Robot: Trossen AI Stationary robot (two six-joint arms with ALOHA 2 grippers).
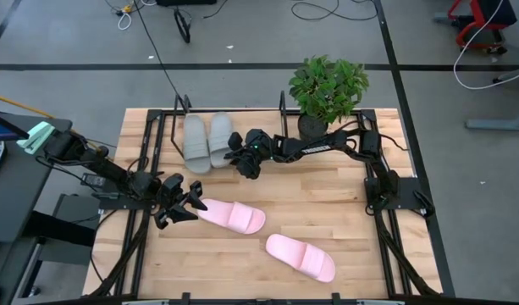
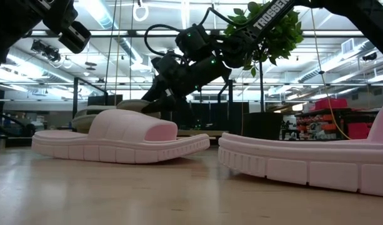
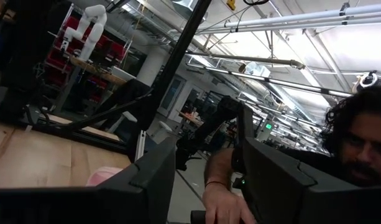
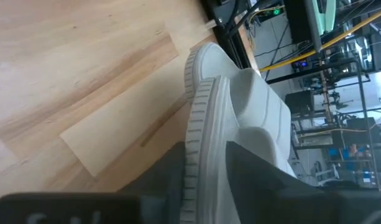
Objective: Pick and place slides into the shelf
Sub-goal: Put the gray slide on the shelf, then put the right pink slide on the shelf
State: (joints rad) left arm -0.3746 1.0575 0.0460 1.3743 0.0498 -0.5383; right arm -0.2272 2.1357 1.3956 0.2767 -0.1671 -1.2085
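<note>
Grey slide [image 4: 240, 130] sits between the right end effector's [image 1: 240, 155] seemingly loosened fingers.

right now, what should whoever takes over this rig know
Right gripper: at the shelf, jaws around the sole edge of a soft grey slide sandal; grip or release unclear.
Left gripper: open, empty, beside the heel end of the nearer pale pink slide sandal.
Done: first grey slide on the shelf board, second beside it.
Left: both pink slides, the other lying on the wooden table.
</note>
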